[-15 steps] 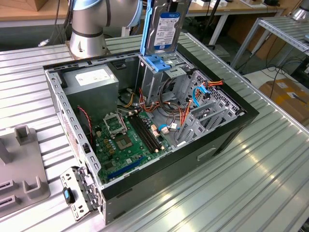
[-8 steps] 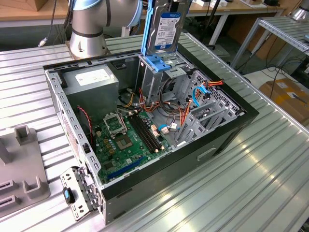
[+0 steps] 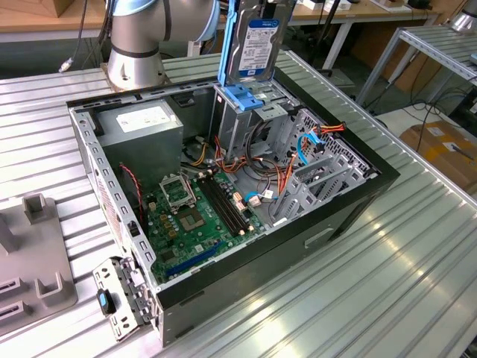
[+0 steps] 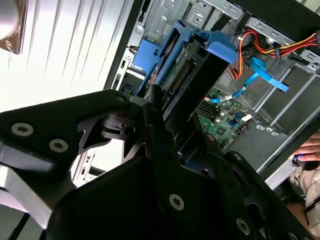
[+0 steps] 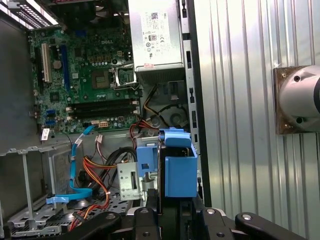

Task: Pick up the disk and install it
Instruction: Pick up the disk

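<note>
The claw (image 4: 176, 120) is clamped on the disk (image 3: 253, 37), with its black fingers (image 4: 157, 135) pressed to the two flat faces. In both wrist views the blue carrier frame reaches out past the fingertips, towards the machine.

Reading across the exterior view from its left, a grey fixture block (image 3: 33, 253) lies on the ribbed bench (image 3: 387, 283). Next is the open computer case (image 3: 335, 216), with the power supply (image 3: 141, 127) at its back corner and the motherboard (image 3: 190, 212) on its floor. Near the middle stands the tall grey drive cage (image 3: 242, 127), topped by a blue latch (image 3: 246, 97). Orange and blue cables (image 3: 309, 142) trail off towards the exterior view's right.

The disk hangs upright with its long axis vertical and its labelled face outward. It is directly over the cage, with its lower edge just above the latch; I cannot tell whether the two touch. From the claw, then, the cage lies straight down along the disk's own long axis, roughly in line with it rather than off to a side.
</note>
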`<state>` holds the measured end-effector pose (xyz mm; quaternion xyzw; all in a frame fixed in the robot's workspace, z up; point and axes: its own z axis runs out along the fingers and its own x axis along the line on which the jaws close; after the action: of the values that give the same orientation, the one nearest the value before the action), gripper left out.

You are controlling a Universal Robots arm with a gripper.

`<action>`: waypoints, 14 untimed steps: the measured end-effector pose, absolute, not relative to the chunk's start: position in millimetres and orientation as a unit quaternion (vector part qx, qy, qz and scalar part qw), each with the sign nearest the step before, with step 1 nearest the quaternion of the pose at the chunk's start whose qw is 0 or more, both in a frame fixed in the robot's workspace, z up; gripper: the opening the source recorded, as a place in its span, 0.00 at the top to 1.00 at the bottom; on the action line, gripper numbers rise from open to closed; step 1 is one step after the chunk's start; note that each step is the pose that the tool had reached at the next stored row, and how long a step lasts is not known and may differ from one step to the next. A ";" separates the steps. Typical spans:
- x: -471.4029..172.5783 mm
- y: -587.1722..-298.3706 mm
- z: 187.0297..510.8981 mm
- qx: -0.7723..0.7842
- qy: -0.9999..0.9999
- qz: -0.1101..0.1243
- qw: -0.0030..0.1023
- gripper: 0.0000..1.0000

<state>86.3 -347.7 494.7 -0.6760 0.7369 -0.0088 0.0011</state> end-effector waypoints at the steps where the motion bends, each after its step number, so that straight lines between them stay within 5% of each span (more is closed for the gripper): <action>1: 86.3 -348.1 494.7 -0.676 0.737 -0.009 0.001 0.65; 14: 86.8 -378.7 494.5 -0.676 0.737 -0.009 0.001 0.65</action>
<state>86.8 -378.7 494.5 -0.6760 0.7369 -0.0089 0.0010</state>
